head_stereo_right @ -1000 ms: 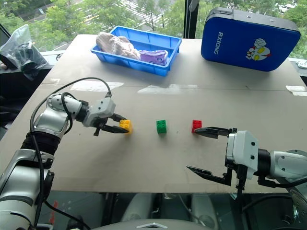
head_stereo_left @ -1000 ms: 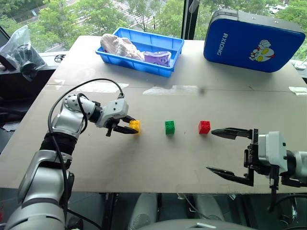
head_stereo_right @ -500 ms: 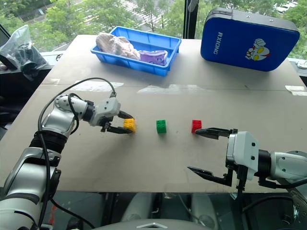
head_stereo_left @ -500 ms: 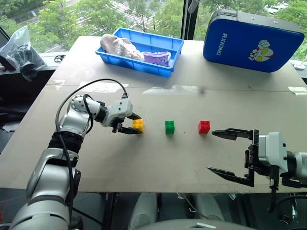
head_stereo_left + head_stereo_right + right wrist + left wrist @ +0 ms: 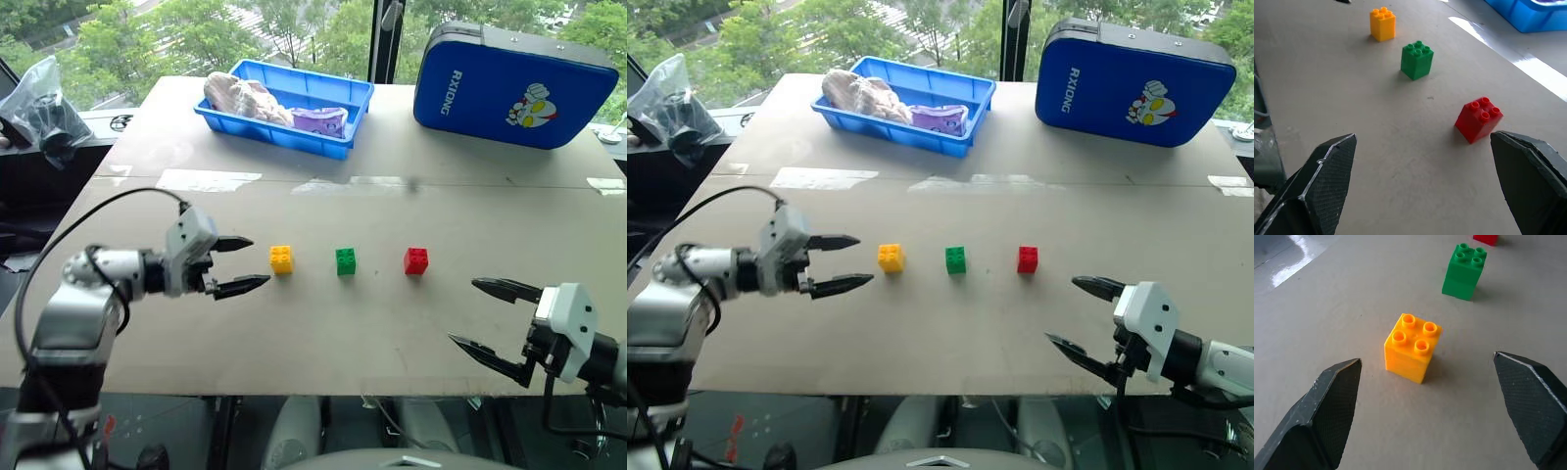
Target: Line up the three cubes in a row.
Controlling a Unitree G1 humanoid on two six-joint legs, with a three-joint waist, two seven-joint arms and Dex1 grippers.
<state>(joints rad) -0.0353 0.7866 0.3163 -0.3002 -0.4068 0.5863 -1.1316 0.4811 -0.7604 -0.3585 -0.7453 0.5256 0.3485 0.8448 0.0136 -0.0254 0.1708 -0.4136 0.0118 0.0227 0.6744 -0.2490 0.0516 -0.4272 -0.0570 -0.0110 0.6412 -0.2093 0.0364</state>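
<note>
The three cubes stand in a straight row across the middle of the table: a yellow cube [image 5: 281,258] on the left, a green cube [image 5: 346,260] in the middle, a red cube [image 5: 415,260] on the right. My left gripper [image 5: 243,264] is open, a short way left of the yellow cube and clear of it. In the left wrist view the yellow cube [image 5: 1412,347] sits ahead between the spread fingers, untouched. My right gripper [image 5: 492,317] hangs open near the table's front edge, below and right of the red cube [image 5: 1478,119].
A blue tray [image 5: 286,105] with a cloth and a purple item stands at the back centre. A blue case [image 5: 514,85] stands at the back right. A black object in a plastic bag [image 5: 41,103] lies off the table's left side.
My left gripper has let go of the yellow cube, opened wide and drawn back to the left. My right gripper has dropped lower and further right, still open.
</note>
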